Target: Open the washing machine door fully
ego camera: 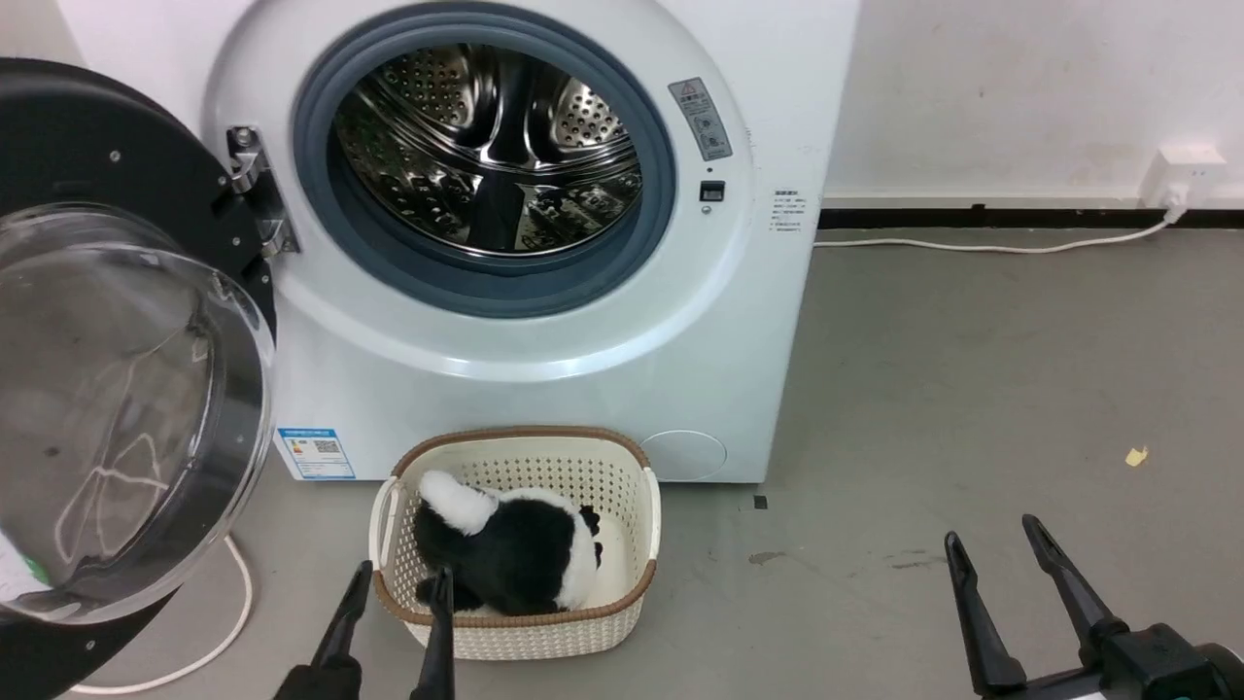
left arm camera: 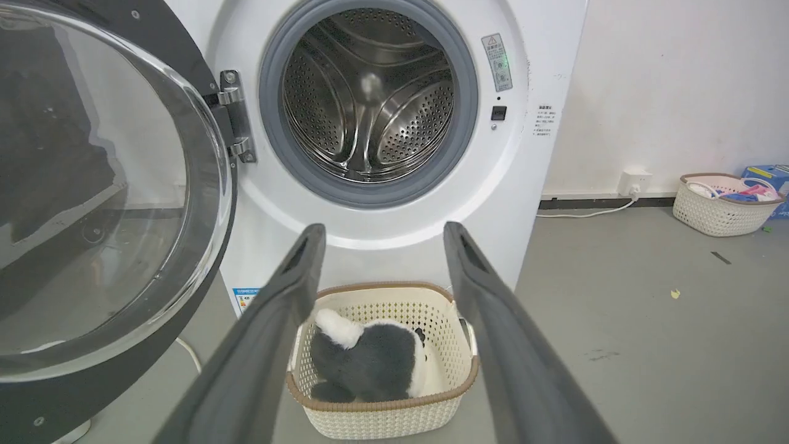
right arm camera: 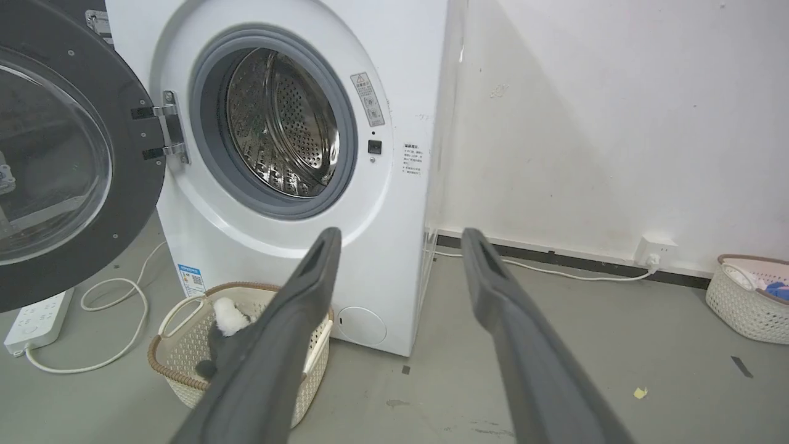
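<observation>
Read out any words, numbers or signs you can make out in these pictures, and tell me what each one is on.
No wording is legible.
The grey sticker on the washing machine, right of the drum: a warning triangle on top, the print below too small to read.
The small print near the machine's right front edge: too small to read.
The blue label low on its front: blurred.

The head view looks forward and down from above, close to the washing machine [ego camera: 544, 369], with the open washing machine door [ego camera: 126, 389] at the left and the cream basket [ego camera: 525, 632] nearest. The left wrist view sits lower, facing the drum [left arm camera: 370, 92] squarely across that basket. The right wrist view stands farther right, turned leftward, and takes in the far wall socket [right arm camera: 656, 250] and a second basket [right arm camera: 739, 308]. All three share the machine front, door and cream basket.
</observation>
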{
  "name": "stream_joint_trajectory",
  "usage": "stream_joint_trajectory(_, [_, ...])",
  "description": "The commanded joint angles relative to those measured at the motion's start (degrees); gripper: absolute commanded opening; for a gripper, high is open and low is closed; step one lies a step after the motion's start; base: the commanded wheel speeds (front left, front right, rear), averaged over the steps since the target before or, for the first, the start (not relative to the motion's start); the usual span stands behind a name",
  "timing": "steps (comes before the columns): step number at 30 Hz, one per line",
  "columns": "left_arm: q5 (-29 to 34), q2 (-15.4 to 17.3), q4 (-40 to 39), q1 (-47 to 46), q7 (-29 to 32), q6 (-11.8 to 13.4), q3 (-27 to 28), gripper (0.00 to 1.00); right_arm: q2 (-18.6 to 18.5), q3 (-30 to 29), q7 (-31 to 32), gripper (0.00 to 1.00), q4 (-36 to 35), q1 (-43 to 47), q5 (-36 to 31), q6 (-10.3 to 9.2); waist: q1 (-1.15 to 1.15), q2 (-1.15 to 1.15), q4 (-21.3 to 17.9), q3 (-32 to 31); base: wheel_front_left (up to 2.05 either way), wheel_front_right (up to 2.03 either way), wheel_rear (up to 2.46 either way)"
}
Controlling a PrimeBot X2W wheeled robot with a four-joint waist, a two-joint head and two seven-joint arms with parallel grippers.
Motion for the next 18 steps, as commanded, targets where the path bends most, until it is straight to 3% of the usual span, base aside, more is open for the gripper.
stream_joint_trajectory(1, [0.59, -0.31, 0.28, 0.49, -0.25, 0.39, -0.18, 1.0, 0.35, -0.01, -0.26, 1.0, 0.28, 0.65, 0.55, -0.04, 0.0, 0.0, -0.19, 0.08, 0.0, 0.0, 0.0])
stream_joint_trajectory(18, [0.51, -0.93, 1.86, -1.65, -0.25, 0.79, 0.28, 1.0, 0.36, 0.1, -0.26, 1.0, 1.23, 0.2, 1.64, -0.04, 0.0, 0.0, 0.3, 0.38, 0.0, 0.0, 0.0])
